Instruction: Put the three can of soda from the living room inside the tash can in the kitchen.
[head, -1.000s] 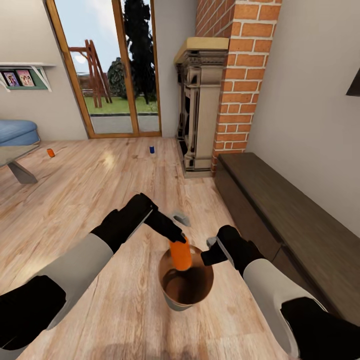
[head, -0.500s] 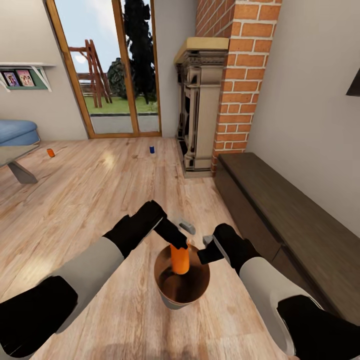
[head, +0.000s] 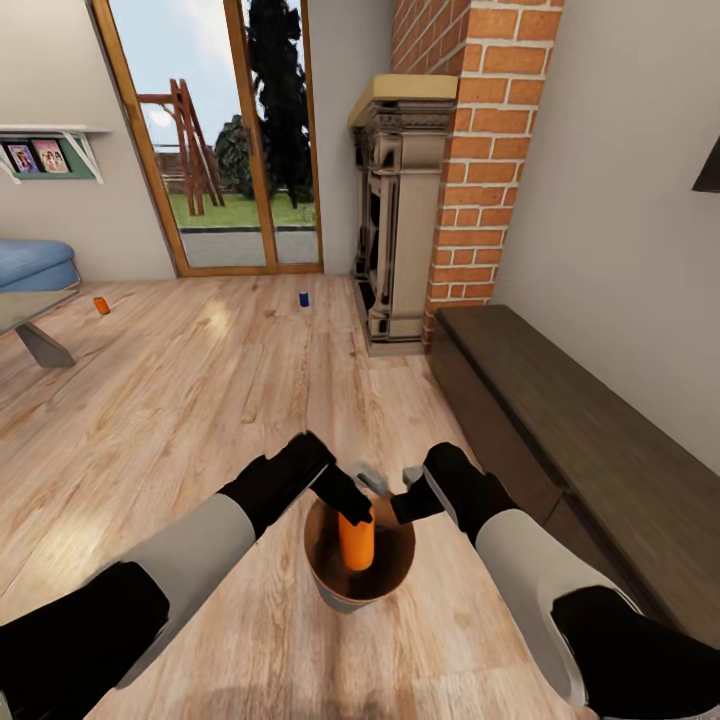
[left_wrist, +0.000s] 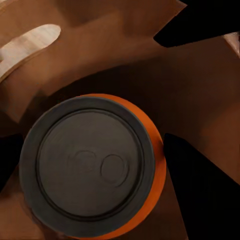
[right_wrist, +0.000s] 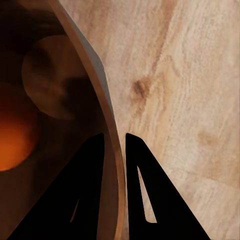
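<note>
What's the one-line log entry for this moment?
left end effector: lowering orange soda can into trash can | right end effector: clamped on trash can rim | floor: orange can, blue can remain

Living room interior. Warm wood plank floor extends to wood-framed glass doors showing daylight, lawn and a wooden play frame outside. A red brick chimney rises beside an ornate fireplace surround. A low dark wooden bench runs along the plain pale wall. A blue sofa and a wall shelf with pictures occupy the far left.
</note>
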